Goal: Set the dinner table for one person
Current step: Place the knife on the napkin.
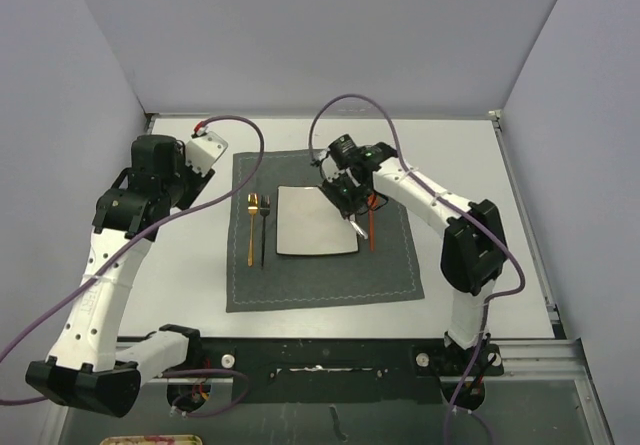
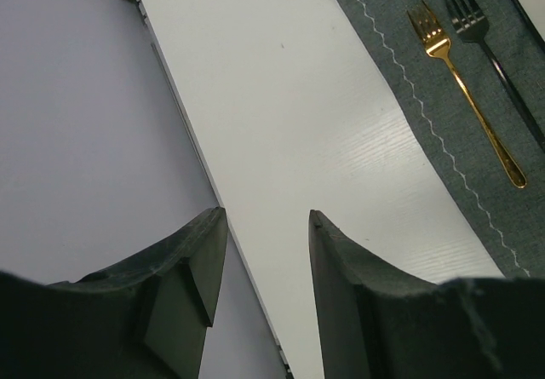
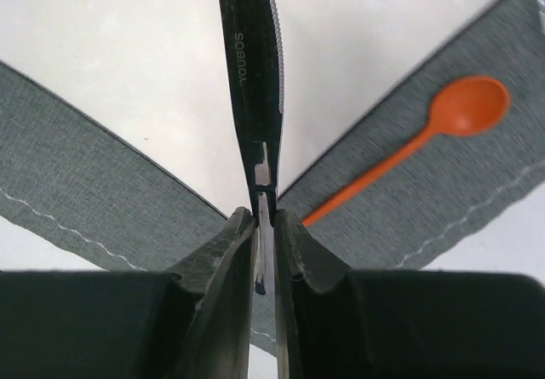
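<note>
Top view: your right tool (image 1: pixel 348 205) hovers at the right edge of the square off-white plate (image 1: pixel 305 230), which sits on the dark grey cloth placemat (image 1: pixel 320 285) on the large white matte table (image 1: pixel 470 175).

Left wrist: your left tool (image 2: pixel 266 219) is half open and empty, parked over bare table.

Right wrist: the right tool pinches a dark serrated knife (image 3: pixel 251 72), probably bound between the plate and the orange plastic spoon (image 3: pixel 467 106).

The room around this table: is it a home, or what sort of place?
Probably a robot test booth, not a home: a left arm and a right arm are bolted at the near edge of the table, bare walls box it in, and cables trail from them.
</note>
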Controlling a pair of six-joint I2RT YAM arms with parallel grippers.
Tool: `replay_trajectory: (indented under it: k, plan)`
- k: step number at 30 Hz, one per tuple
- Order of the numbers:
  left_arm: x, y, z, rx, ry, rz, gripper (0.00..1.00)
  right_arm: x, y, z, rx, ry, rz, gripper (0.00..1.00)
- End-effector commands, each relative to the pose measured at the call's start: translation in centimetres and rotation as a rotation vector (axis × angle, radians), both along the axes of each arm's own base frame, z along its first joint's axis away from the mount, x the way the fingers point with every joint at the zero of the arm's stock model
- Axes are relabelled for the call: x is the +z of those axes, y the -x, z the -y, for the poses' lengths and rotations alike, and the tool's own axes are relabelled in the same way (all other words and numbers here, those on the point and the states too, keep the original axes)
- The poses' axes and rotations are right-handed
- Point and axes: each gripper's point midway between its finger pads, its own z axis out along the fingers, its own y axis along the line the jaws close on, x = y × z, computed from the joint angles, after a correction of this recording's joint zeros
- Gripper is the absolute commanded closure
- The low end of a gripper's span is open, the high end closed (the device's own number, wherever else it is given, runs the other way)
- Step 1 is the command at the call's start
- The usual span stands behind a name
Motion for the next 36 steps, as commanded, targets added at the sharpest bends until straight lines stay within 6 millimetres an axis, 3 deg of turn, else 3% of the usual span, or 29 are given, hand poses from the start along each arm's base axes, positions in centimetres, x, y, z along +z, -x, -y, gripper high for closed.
replay_trajectory:
  k: [1,19,26,36]
  plan:
    - [3.0,-1.8,0.9,-0.004,0.058,0.098,0.58,4.0,-2.3,2.0,-0.2,-0.128,0.114,1.0]
    - [2.4,-3.5,2.2,-0.014,0.057,0.07,0.58,1.5,-2.8,11.8,-0.751,-0.153,0.118,1.0]
    - [1.8,-3.9,2.5,-0.019,0.052,0.057,0.58,0.9,-3.2,12.5,-0.808,-0.151,0.115,1.0]
    - [0.8,-4.1,2.7,-0.023,0.036,0.048,0.58,-1.7,-3.3,12.4,-0.782,-0.1,0.066,1.0]
